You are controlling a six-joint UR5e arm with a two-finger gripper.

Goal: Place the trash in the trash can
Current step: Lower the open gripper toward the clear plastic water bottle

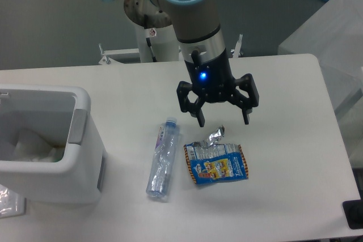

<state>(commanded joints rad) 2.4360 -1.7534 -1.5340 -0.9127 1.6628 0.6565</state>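
boxy white plastic trash can (79, 140) with grey side panel at table's left edge | crushed clear plastic bottle (161, 160) with pale blue cap lying on white table (283, 83), right of can | flat blue-and-yellow snack wrapper (216, 162), silver foil top, just beside bottle | black two-finger gripper (223, 119) above wrapper, fingers spread apart, holding nothing

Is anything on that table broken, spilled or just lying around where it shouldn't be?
Two bits of litter lie loose on the table: a crushed clear bottle on its side, and beside it a snack wrapper with its foil top torn open. Both sit outside the white trash can. The open gripper hangs well above the wrapper. Nothing looks spilled.
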